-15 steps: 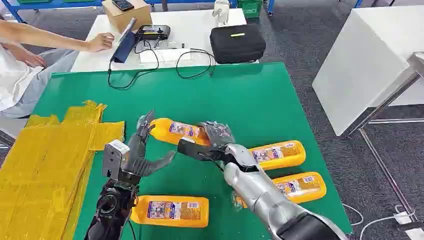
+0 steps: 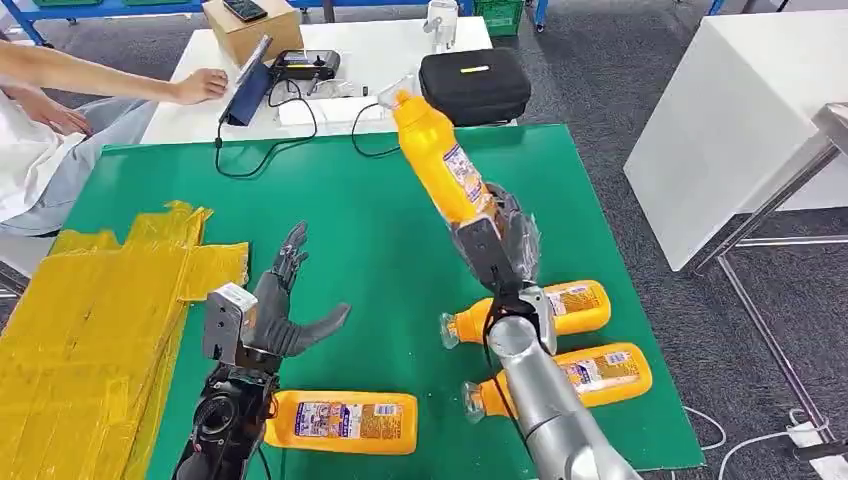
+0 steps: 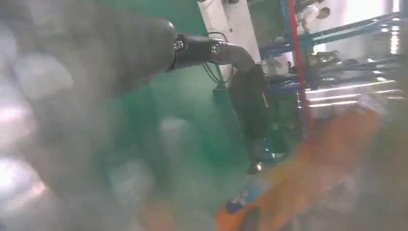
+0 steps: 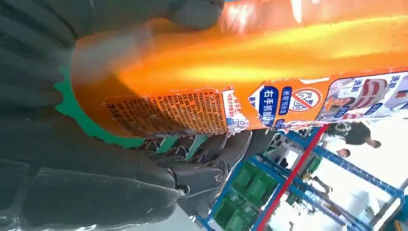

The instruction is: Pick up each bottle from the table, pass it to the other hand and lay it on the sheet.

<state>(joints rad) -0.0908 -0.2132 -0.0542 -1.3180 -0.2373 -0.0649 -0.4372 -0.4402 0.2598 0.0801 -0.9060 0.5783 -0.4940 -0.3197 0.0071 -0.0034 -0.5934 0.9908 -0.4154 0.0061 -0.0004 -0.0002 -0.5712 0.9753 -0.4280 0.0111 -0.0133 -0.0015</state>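
My right hand grips an orange bottle by its base and holds it high above the green table, neck tilted up and away. The right wrist view shows that bottle close up with its label, wrapped by my fingers. My left hand hovers over the table with fingers spread, holding nothing. The left wrist view is blurred, with the orange bottle beyond the hand. Three more orange bottles lie on the table: one by my left arm, two on the right. The crumpled yellow sheet covers the table's left side.
Behind the green table stands a white table with a black case, a cardboard box, a tablet and cables. A person's arm reaches over it from the left. Another white table stands at the right.
My right hand has swung the bottle up and to the right, away from my left hand's fingertips, from nearly lying flat to steeply raised. The left hand has stayed where it was.
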